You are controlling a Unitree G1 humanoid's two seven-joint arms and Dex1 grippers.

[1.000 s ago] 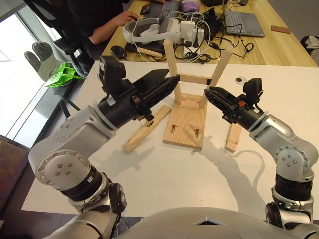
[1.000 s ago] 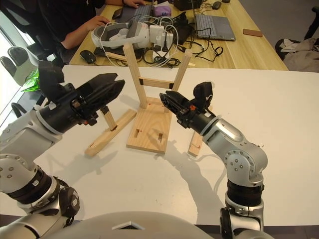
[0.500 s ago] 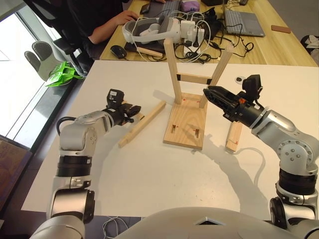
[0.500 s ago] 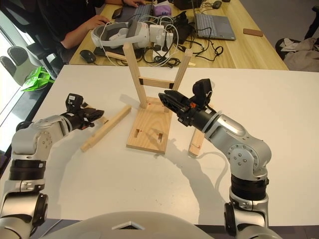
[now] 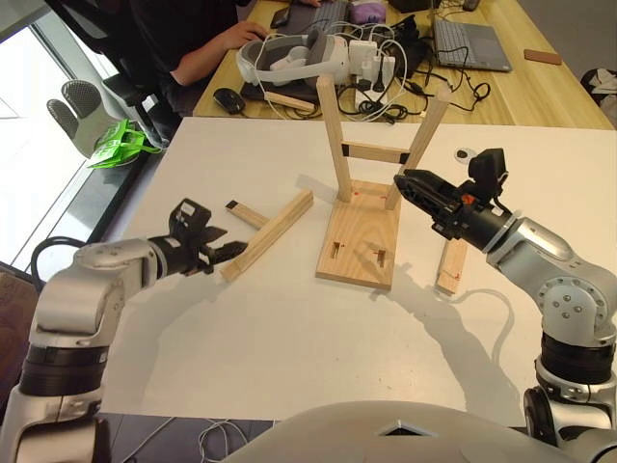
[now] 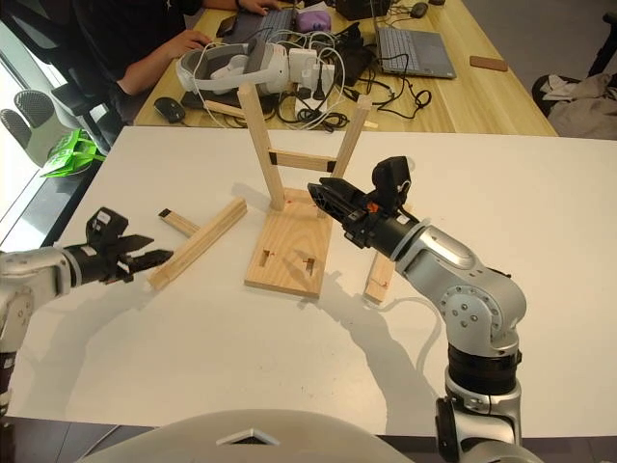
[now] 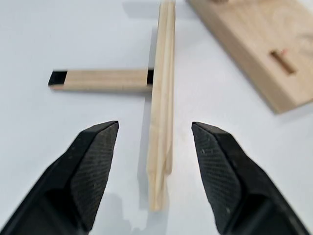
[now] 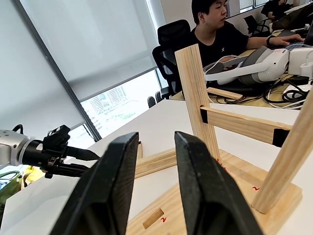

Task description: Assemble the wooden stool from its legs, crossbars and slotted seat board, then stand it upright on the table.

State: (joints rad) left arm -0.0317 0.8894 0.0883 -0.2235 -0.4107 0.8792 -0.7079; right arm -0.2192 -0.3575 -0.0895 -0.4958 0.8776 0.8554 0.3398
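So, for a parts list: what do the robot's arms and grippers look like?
The left arm and right arm have rounded silver-grey shells with black joints. The left gripper and right gripper are black, each with two tapered wedge fingers whose pads are finely cross-hatched. A small black camera block sits on each wrist; the right wrist shows an orange mark.

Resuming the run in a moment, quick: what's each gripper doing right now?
Left gripper: open, jaws above and short of the end of the loose leg, not gripping it.
Right gripper: open by a narrow gap, holding nothing.
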